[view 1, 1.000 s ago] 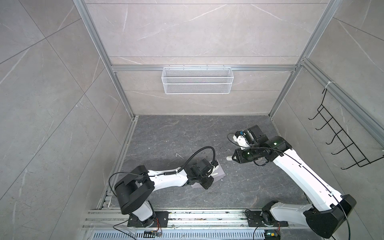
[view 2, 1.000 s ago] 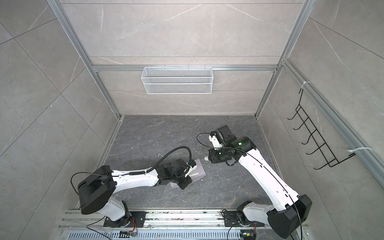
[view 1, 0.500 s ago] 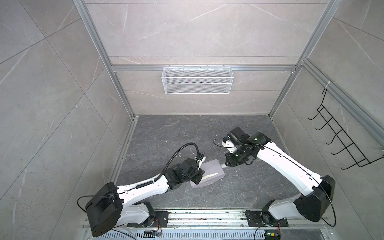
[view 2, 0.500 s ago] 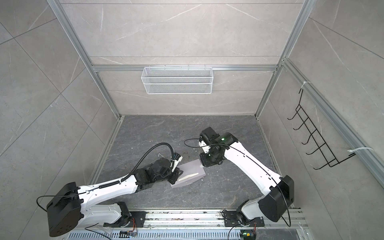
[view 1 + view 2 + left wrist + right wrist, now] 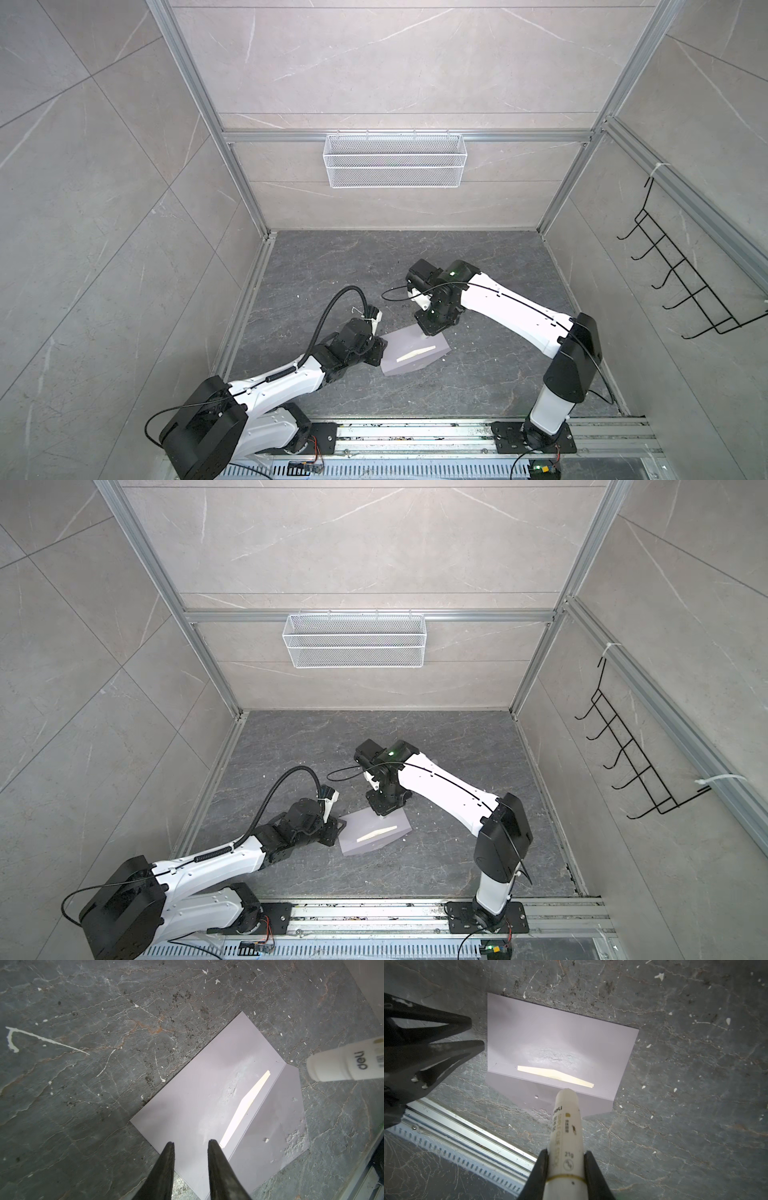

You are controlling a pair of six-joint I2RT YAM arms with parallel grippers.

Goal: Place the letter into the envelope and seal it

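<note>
Lying flat on the dark slate floor [image 5: 490,374], the envelope [image 5: 405,347] sits near the front middle of the cell in both top views [image 5: 365,831], skewed to the walls, with its pointed flap [image 5: 276,1118] folded open and pointing toward the front rail [image 5: 415,432]. A narrow cream sliver of the letter [image 5: 245,1105] shows along the fold line at the envelope's mouth; the rest of the sheet is hidden inside the pocket. The sliver is also visible in the right wrist view [image 5: 556,1076] and as a pale streak in a top view [image 5: 415,354].

Left gripper [image 5: 191,1144]: jaws parted, with a clear gap and nothing between them. Its tips stand at one short end of the envelope, close to the end of the letter sliver. From the right wrist view the same gripper [image 5: 477,1033] appears just beside that short edge. Whether the tips touch the paper cannot be told.

Right gripper [image 5: 566,1153]: jaws pressed against the barrel of a white glue stick [image 5: 565,1126], which they pinch near its lower part. The stick's rounded end points at the flap's fold, just beside the letter sliver. In the left wrist view the stick [image 5: 342,1066] appears off the flap's far side. Contact between stick and envelope cannot be told.

In a top view the right gripper [image 5: 384,808] stands over the envelope's far long edge, and the left gripper [image 5: 334,833] is at its left end.
</note>
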